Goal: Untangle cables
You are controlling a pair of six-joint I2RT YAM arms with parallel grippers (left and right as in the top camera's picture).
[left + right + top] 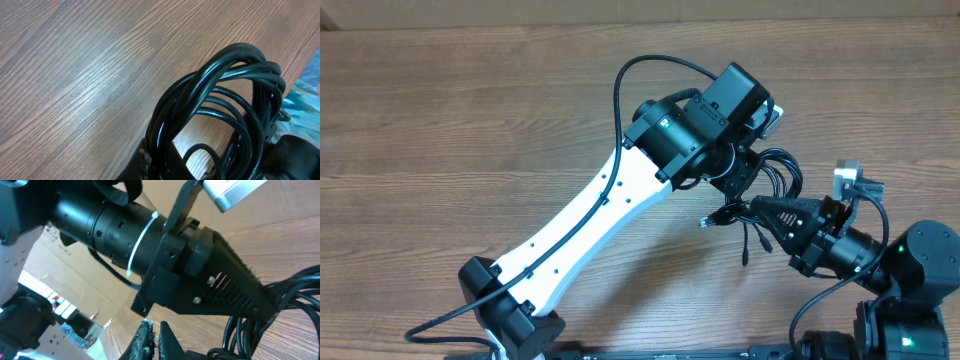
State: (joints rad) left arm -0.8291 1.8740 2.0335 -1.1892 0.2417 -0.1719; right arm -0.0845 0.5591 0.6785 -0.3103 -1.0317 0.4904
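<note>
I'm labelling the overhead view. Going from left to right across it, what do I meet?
Left arm's black joint → left arm's white link → tangled cables → right arm's green-lit joint.

No readable text anywhere, tbh. Nothing legible on cables [235, 75] or wood table [440, 120]. Red-white bits [56, 302] in right wrist background way too blurry to make out.

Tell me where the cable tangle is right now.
In the overhead view, the cables are right of centre, bunched between the left hand and the right hand, plugs trailing toward the near edge.
</note>
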